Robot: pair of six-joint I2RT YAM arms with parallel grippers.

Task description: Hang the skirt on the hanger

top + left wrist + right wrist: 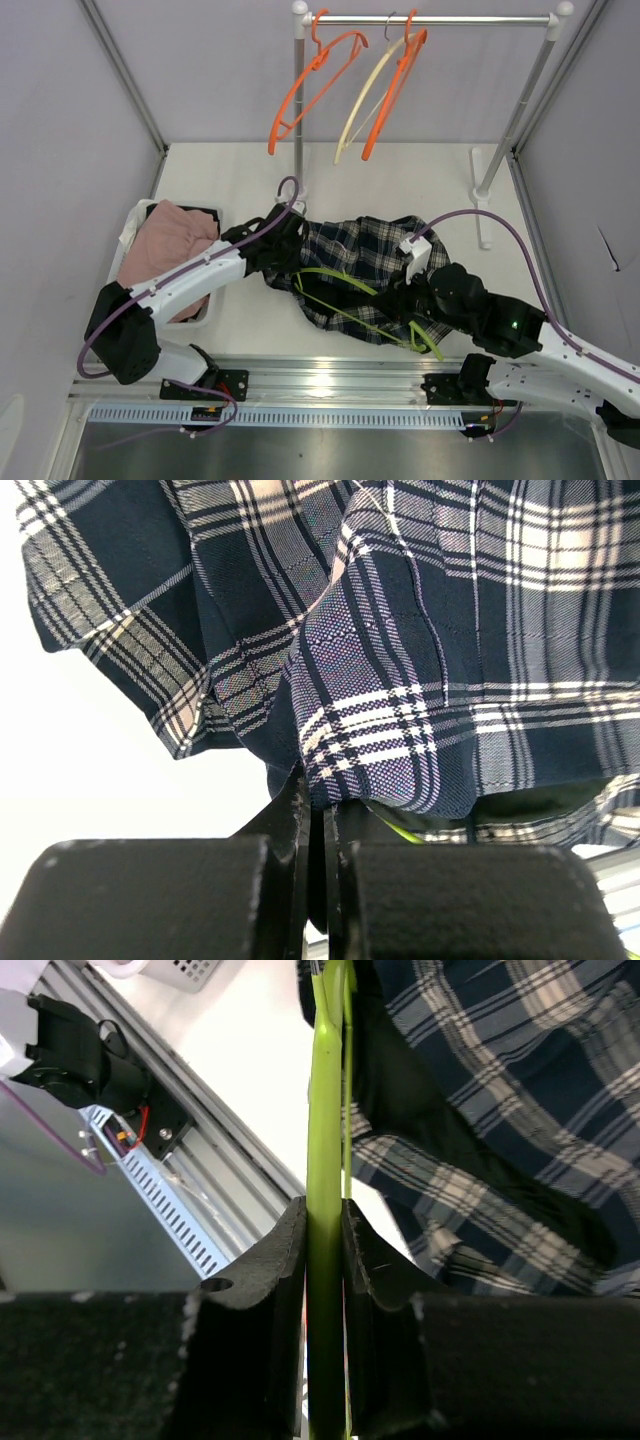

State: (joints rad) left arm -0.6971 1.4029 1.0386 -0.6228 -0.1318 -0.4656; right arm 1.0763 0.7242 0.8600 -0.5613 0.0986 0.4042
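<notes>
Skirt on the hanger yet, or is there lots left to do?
Not yet. Done: the left gripper pinches the dark blue checked fabric skirt, the right gripper clamps the thin lime-green hanger. In hand: the hanger lies across the crumpled skirt on the white table. Left: getting the skirt to hang from it.

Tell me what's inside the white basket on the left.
A crumpled pink garment fills the white plastic basket. The left arm covers its near corner, and anything beneath the cloth is hidden.
</notes>
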